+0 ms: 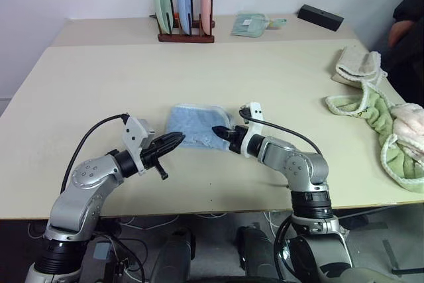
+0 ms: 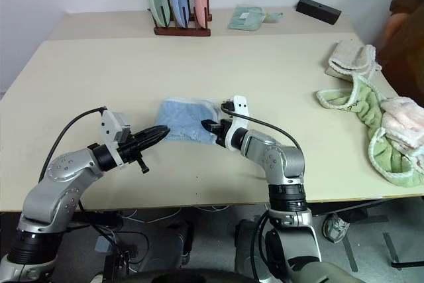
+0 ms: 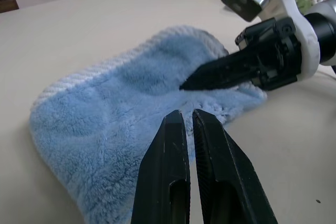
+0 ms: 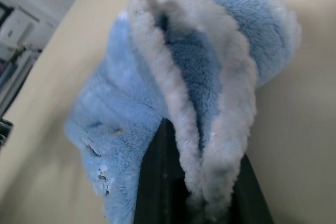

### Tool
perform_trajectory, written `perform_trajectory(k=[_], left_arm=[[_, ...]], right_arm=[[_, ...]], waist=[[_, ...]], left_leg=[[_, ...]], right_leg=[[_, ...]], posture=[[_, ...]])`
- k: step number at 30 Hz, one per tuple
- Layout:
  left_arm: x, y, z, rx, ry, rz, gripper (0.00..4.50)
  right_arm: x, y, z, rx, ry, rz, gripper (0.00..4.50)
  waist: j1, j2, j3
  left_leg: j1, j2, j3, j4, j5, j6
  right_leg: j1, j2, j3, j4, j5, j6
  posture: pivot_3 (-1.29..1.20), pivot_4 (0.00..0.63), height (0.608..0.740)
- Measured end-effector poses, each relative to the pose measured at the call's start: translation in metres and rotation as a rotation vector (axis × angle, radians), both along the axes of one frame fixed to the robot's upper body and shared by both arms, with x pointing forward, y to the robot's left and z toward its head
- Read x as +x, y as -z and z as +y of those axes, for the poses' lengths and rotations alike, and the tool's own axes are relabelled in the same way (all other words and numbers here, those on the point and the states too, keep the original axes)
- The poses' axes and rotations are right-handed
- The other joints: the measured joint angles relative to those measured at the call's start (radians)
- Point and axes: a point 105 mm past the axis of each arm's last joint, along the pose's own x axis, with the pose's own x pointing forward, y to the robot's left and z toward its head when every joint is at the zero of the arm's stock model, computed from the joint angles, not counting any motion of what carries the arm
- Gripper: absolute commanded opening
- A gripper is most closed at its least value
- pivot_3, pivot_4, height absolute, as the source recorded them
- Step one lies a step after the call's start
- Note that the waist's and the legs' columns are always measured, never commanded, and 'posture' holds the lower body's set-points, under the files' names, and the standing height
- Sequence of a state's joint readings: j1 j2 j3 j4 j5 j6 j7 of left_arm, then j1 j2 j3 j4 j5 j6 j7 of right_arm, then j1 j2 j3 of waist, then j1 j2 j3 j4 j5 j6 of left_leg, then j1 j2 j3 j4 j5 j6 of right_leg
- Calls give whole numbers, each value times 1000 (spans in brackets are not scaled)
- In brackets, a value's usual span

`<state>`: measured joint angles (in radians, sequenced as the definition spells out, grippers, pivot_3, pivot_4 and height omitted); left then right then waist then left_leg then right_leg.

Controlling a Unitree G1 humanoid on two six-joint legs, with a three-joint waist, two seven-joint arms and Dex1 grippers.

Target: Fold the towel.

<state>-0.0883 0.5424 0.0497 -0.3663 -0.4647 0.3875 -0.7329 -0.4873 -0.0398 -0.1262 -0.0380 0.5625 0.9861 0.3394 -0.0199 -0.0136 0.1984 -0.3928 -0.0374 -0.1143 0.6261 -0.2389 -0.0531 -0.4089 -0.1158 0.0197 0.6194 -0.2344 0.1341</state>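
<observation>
The light blue towel (image 1: 192, 124) lies bunched and folded over in the middle of the table, its whitish hem along the far edge. My right gripper (image 1: 217, 130) reaches in from the right and is shut on the towel's right edge. In the right wrist view the whitish hem (image 4: 210, 129) runs down between the black fingers (image 4: 157, 182). My left gripper (image 1: 179, 138) is shut with nothing in it. Its tips hover just at the towel's near-left edge, seen over the blue pile (image 3: 105, 129) in the left wrist view.
A wooden rack with three upright plates (image 1: 185, 4) stands at the back. Beside it lie a folded mint cloth (image 1: 250, 24) and a black box (image 1: 320, 16). Cream (image 1: 358, 64), green (image 1: 371, 114) and pink (image 1: 411, 124) towels are heaped at the right edge, near a person (image 1: 407, 24).
</observation>
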Motion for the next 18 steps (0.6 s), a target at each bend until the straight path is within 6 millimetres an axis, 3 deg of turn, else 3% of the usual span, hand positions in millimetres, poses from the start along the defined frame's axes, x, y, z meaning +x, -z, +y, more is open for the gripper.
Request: perform_trajectory(k=[3,4,6,9,12,18], left_arm=[[1,0,-3,-4,1,-1,255],[1,1,-6,-10,8,-1,255],[0,4,-10,-14,17,6,255],[7,1,-25,-41,46,-7,255],[10,4,-33,-47,70,-2,255],[15,2,-54,-67,136,-18,255]], right_arm=[[11,-16,-19,43,94,-57,19],[18,-27,-35,63,166,-91,19],[28,-51,-70,90,307,-168,19],[32,-71,-150,137,633,-206,19],[20,-61,-204,174,863,-149,19],[-6,-5,-239,208,1080,102,19]], waist=[[2,0,0],[5,1,0],[7,1,1],[18,1,0],[3,1,0],[-20,3,0]], left_leg=[[0,0,0,0,0,0],[0,0,0,0,0,0],[-1,-1,0,0,0,0],[-1,-1,0,0,0,0],[0,0,1,-1,0,0],[1,0,1,-4,0,1]], right_leg=[[0,0,0,0,0,0],[0,0,0,0,0,0],[0,0,0,-1,0,0],[1,-1,-1,-2,0,0],[1,-1,0,-2,0,0],[-1,0,1,1,0,0]], posture=[[0,150,740],[0,150,740],[0,150,740],[0,150,740],[0,150,740],[0,150,740]])
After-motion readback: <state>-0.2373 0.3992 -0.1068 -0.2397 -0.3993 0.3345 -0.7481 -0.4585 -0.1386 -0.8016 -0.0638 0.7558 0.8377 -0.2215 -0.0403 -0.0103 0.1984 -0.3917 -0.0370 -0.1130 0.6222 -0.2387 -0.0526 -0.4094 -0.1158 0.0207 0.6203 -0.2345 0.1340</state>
